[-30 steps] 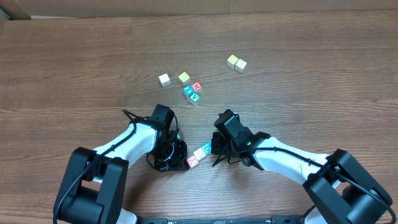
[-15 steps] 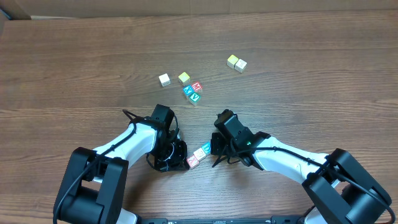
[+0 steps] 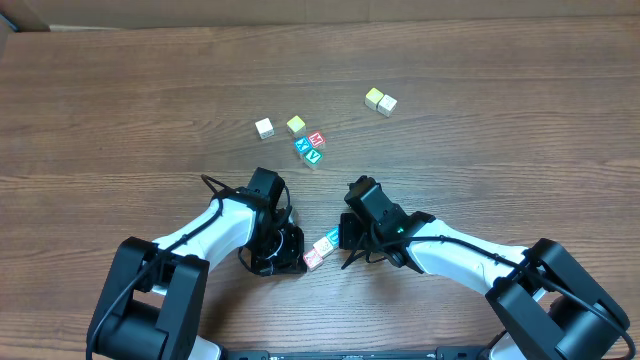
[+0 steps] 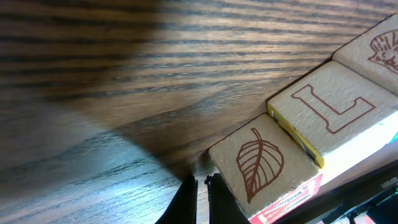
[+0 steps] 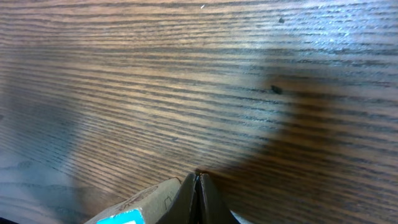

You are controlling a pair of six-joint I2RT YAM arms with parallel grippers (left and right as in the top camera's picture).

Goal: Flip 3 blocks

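Observation:
Three small wooden blocks lie in a slanted row between my two grippers. The red-sided one has a leaf drawn on one side. The whitish middle one carries an outlined L. The blue-faced one shows as a blue corner in the right wrist view. My left gripper is shut, and in its wrist view the tips rest on the table against the leaf block's left side. My right gripper is shut with nothing in it; its wrist view shows the tips on the wood beside the blue-faced block.
Farther back lie a white cube, a yellow-topped cube, and a cluster of a red M, blue X and green V. A yellow-topped cube and a pale cube sit at back right.
My left arm has edged a little to the right, closing up against the red-sided block. The right arm has stayed put.

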